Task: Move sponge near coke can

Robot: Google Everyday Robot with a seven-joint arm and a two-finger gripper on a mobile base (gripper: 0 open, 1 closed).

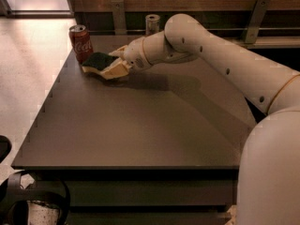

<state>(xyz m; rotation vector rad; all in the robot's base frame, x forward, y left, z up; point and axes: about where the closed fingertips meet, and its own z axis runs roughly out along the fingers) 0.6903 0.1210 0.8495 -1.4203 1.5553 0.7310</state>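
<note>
The tool [117,65] pinches the sponge [97,60] low by the coke can [81,42] (just beside it), ready to let go.

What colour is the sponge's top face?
Dark green, over pale yellow foam; camera view. The gripper holds the sponge beside the coke can.

sponge [99,61] right end: hidden behind hand [120,63] | arm [225,60]: cut off, right edge

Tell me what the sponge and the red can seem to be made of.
Green-topped wavy sponge: rough scouring fibre over pale yellow foam, matte. Red Coca-Cola can: likely painted aluminium, silvery top. End effector grips the sponge beside the can.
</note>
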